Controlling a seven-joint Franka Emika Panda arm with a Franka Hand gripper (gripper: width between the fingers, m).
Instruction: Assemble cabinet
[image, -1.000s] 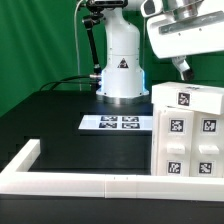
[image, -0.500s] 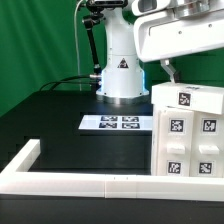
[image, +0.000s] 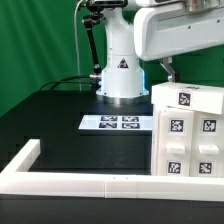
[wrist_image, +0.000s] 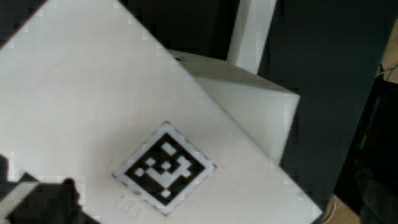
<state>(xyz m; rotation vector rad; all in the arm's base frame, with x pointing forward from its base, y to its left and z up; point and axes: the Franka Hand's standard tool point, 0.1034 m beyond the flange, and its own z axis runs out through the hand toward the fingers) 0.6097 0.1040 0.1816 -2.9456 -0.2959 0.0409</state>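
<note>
A: Quick, which step are you on?

B: Working over the cabinet (image: 187, 130). It stands at about 4 o'clock in the exterior view, a white box of tagged panels, touching the long low white wall (image: 70, 182) that runs along the near edge. I judge I'm coming in on its top panel, either to seat it or to take a grip. Can't say which.

A: Pincer state?

B: Can't tell. In the exterior view only one dark finger (image: 167, 72) shows, poking down below my white wrist housing (image: 175, 35), just above the cabinet's back top edge. The wrist view doesn't show my gripper clearly, just a dark smudge in one corner.

A: Wrist view otherwise?

B: A big white panel with one square tag (wrist_image: 167, 167) fills it, tilted, very close to the camera. A second white face (wrist_image: 249, 100) sits behind it. Dark table beyond.

A: Arm pose?

B: Wrist up at 1 o'clock in the exterior view, hand pointing down, hanging over the cabinet. My base (image: 121, 72) is at 12 o'clock, well apart from the box.

A: Next move needs?

B: My guess: a short straight descent, lined up with the panel edge, no sideways shove, since the box could slide off the wall.

A: Anything else on the table?

B: The marker board (image: 113, 123) lies flat at centre, apart from the cabinet.
</note>
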